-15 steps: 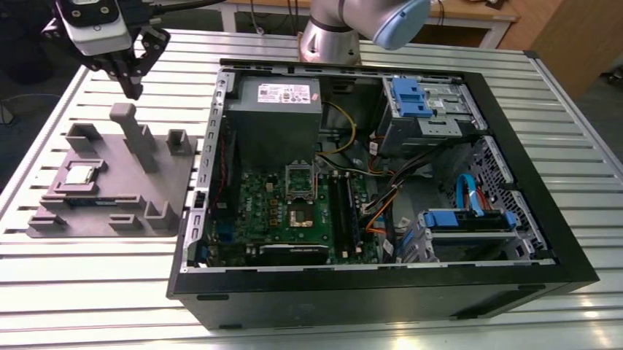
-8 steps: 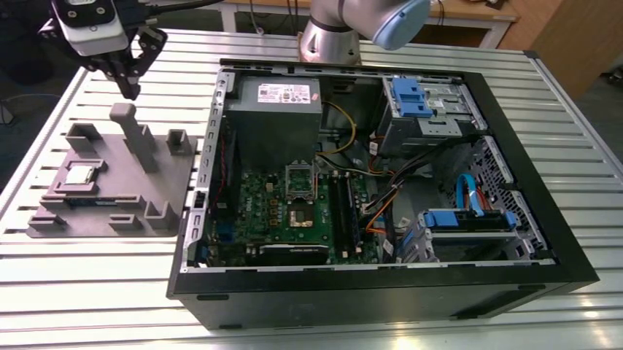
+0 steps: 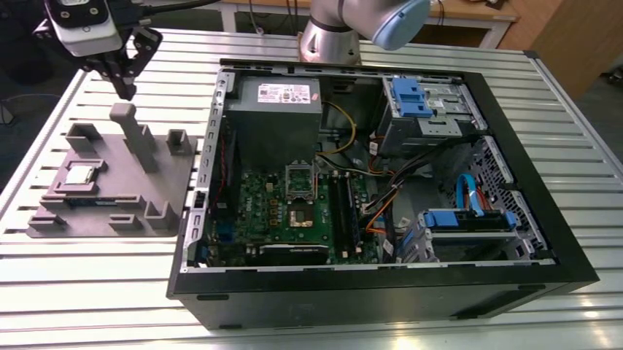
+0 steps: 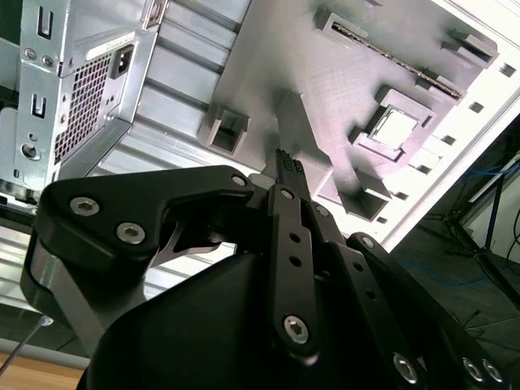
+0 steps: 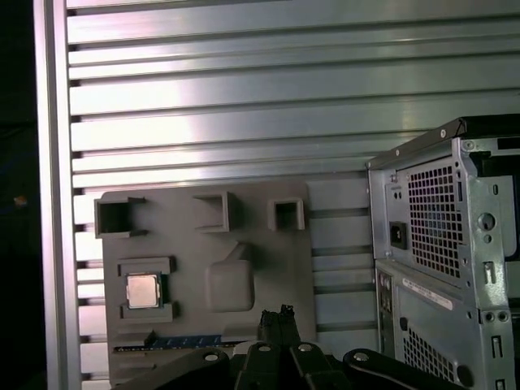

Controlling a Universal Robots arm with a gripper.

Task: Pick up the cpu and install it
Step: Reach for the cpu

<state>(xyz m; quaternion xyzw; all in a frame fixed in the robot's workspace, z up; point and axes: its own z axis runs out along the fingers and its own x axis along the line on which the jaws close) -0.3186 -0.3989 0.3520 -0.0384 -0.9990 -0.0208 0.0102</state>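
Slatted worktop [image 3: 98, 292] | cpu [image 3: 80, 175] sat in grey tray [image 3: 168, 186] | hand [image 3: 128, 92] hovered over tray, clenched, empty lol

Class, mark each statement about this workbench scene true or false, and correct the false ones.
1. The chip lies in a pocket of the grey tray. True.
2. The pincer is holding the chip. False: it hangs over the tray, apart from the chip, with nothing in it.
3. The computer case lies with its side open, so the board inside can be seen. True.
4. The grey tray sits inside the computer case. False: it rests on the slatted table beside the case, on the exterior view's left.
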